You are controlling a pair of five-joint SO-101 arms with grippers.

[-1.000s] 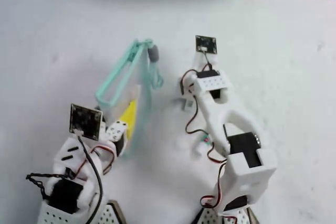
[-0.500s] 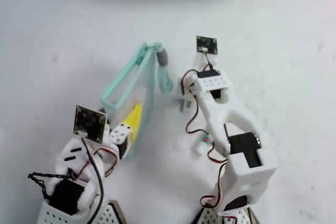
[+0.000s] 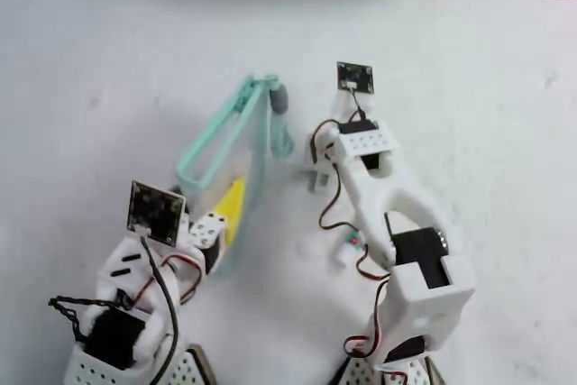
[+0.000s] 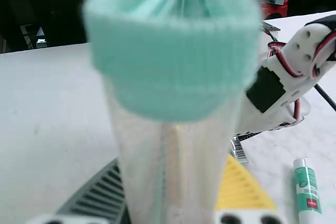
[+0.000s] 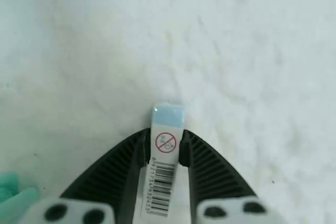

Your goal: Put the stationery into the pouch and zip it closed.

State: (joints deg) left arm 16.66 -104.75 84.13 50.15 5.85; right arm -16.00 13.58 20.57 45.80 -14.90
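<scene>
Big white table (image 3: 469, 60) under everything. Next biggest is the pouch (image 3: 236, 146), clear plastic with mint trim. The left gripper (image 3: 211, 228) has its fingers clamped on the near end, and the rest of the pouch runs out past the fingertips across the table. Its two mint edges are spread apart close to the fingers and meet at the far end, so the mouth looks open. In the left wrist view the pouch (image 4: 173, 77) stands right between the fingers, with the mint band well beyond the tips.

The right gripper (image 5: 167, 139) sits just beside the pouch in the high view, a small gap between them. Its jaws are squeezed onto a white stick (image 5: 167, 129) with a pale blue tip, which pokes out a bit past the fingertips while the body runs back between the pads.

The yellow piece (image 3: 232, 205) beside the clear side of the pouch is one of the left fingers.

Smallest thing: a green-and-white tube (image 4: 306, 190) lying loose on the table, near the right gripper but apart from its fingers, nothing holding it
</scene>
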